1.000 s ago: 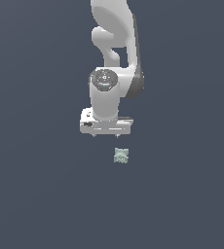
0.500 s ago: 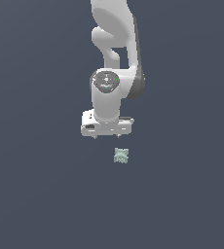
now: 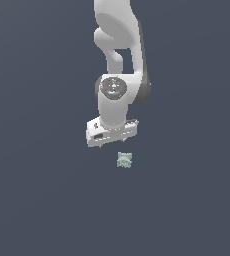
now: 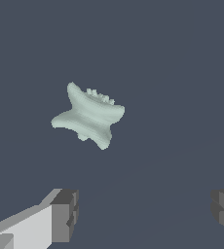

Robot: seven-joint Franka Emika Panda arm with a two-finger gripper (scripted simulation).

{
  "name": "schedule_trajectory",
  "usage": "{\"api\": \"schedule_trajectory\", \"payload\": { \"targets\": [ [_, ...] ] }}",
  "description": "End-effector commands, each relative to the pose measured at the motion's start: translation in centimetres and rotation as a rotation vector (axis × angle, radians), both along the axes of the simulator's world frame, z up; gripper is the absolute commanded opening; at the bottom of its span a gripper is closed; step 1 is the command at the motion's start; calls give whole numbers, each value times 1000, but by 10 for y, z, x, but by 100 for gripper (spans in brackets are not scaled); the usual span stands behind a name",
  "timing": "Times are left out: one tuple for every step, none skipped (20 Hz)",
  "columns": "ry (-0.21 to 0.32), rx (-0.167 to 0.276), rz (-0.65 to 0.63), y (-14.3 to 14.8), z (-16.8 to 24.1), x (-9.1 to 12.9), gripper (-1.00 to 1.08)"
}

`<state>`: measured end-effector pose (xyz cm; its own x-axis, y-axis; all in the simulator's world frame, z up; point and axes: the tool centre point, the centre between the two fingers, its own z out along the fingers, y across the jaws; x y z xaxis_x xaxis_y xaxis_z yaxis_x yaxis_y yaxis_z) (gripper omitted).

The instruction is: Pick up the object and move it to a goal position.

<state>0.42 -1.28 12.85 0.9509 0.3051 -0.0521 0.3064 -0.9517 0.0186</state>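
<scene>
Flat slate-grey counter [image 3: 37, 200] fills your view. Your white pincer [image 3: 112, 142] has crept slightly closer to the small pale grey-green lumpy block [image 3: 124, 159], which rests on the counter, untouched; the jaws are spread wide, gripping nothing, so descent remains.

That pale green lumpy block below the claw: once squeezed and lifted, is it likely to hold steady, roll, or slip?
The block looks squat with four flared corners, so it probably won't roll. Its concave, ridged sides may give flat pads little contact, so it could twist or slip when pinched. It is far smaller than the open claw, so it is likely light.
</scene>
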Motion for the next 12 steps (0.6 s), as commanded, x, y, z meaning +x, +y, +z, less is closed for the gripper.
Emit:
{"api": "schedule_trajectory", "payload": {
  "targets": [
    [1, 3, 75, 4, -3, 2, 100],
    [1, 5, 106, 5, -4, 3, 100],
    [1, 6, 136, 7, -5, 4, 100],
    [1, 7, 166, 8, -6, 5, 100],
    [1, 9, 197, 9, -7, 6, 100],
    [1, 10, 227, 11, -8, 7, 100],
    [1, 12, 257, 12, -9, 8, 100],
    [1, 13, 288, 14, -10, 9, 100],
    [1, 15, 318, 15, -11, 10, 100],
    [1, 16, 348, 17, -13, 11, 100],
    [1, 18, 378, 18, -14, 12, 100],
    [1, 19, 409, 20, -15, 13, 100]
  ]
}}
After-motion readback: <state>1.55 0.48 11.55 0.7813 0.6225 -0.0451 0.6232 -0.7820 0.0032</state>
